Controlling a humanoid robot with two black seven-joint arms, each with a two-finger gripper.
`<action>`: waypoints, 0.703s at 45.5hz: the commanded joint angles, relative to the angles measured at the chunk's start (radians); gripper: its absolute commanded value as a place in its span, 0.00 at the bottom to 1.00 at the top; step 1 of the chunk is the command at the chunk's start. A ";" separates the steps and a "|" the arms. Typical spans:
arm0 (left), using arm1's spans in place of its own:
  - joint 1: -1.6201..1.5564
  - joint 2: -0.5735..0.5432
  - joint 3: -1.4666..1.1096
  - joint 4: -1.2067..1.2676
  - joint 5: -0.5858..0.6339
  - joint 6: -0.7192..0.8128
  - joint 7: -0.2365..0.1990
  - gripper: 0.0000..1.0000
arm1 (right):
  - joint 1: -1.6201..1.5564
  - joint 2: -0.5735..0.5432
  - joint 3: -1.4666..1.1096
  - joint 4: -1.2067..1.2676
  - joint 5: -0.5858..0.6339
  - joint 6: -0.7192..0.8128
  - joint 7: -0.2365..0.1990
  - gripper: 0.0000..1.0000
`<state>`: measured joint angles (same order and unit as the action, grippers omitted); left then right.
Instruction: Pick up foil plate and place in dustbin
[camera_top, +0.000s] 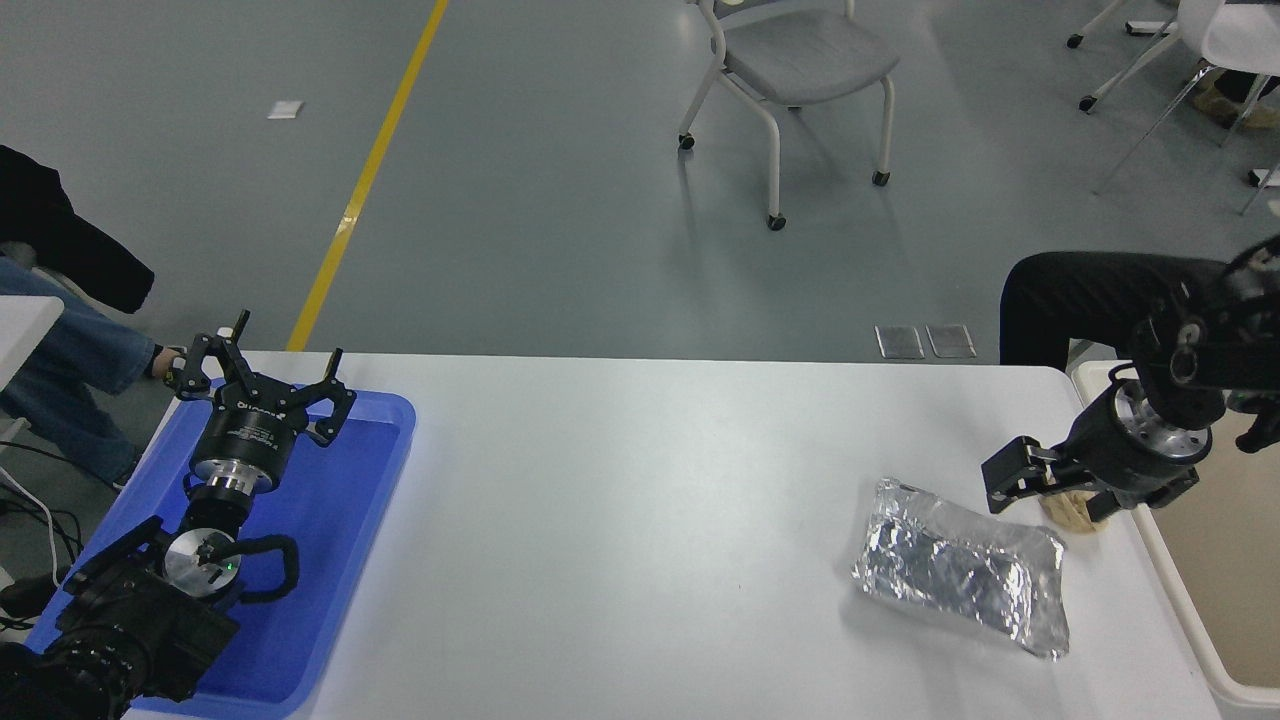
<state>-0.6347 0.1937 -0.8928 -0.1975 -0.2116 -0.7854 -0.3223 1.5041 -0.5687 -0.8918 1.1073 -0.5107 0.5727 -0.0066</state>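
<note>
Two black robot arms reach over the white table (640, 480) we look down on. At the far left, our left arm is parked above a shallow blue tray (340, 520), its gripper (262, 385) pointing away from us with the fingers spread wide and holding nothing. Past the table's left corner, a person's leg in blue jeans (60, 370) shows. Beyond the far edge, on the grey floor, stands a grey chair on wheels (790, 70). Toward the right of the table lies the foil plate (960, 570), wrinkled and silver, flat on the surface and untouched. Just above its far right corner hangs our right gripper (1040, 480), fingers apart and empty, partly covering a small tan paper ball (1062, 512). At the right edge, the beige dustbin (1190, 610) stands just beside the table.
</note>
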 joint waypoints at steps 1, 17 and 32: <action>0.000 0.000 0.000 0.000 0.000 0.000 0.000 1.00 | -0.194 -0.005 0.148 -0.110 -0.049 -0.014 0.000 1.00; 0.000 0.000 0.000 0.000 0.000 0.000 0.000 1.00 | -0.323 0.000 0.160 -0.276 -0.112 -0.080 -0.003 1.00; 0.001 0.000 0.000 0.000 0.000 0.000 0.000 1.00 | -0.430 0.010 0.163 -0.320 -0.115 -0.151 -0.001 1.00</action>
<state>-0.6348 0.1933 -0.8928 -0.1967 -0.2117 -0.7854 -0.3222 1.1518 -0.5680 -0.7367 0.8284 -0.6176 0.4764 -0.0087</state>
